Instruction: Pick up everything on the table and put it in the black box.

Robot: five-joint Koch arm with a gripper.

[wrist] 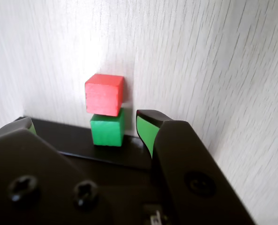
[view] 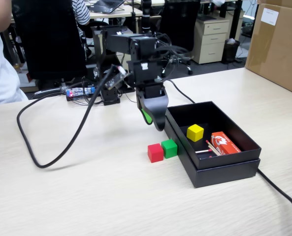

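I am hanging my fingers [view: 155, 120] above the worktop [view: 86, 196], just beside the left wall of the black box [view: 224, 169] in the fixed view, and they are carrying nothing. In the wrist view my fingers [wrist: 85, 124] are standing apart, released, with one green-padded tip on the right and the other showing only at the left edge.

The red cube [view: 155, 153] and the green cube [view: 169, 148] are sitting on the worktop touching each other, side by side, nearer to the camera than my fingers in the fixed view. The green cube is lying just beside the box's left wall, and the red one is lying on its left, farther from the box. In the wrist view the green cube [wrist: 107, 131] is showing in the gap between my tips, with the red cube [wrist: 104, 94] right beyond it. I am not touching either of them.

The yellow cube [view: 195, 132] is resting inside the black box, near its left wall. A red-and-white carton [view: 224, 143] and a few thin sticks [view: 210, 149] are lying in the box to the right of it.
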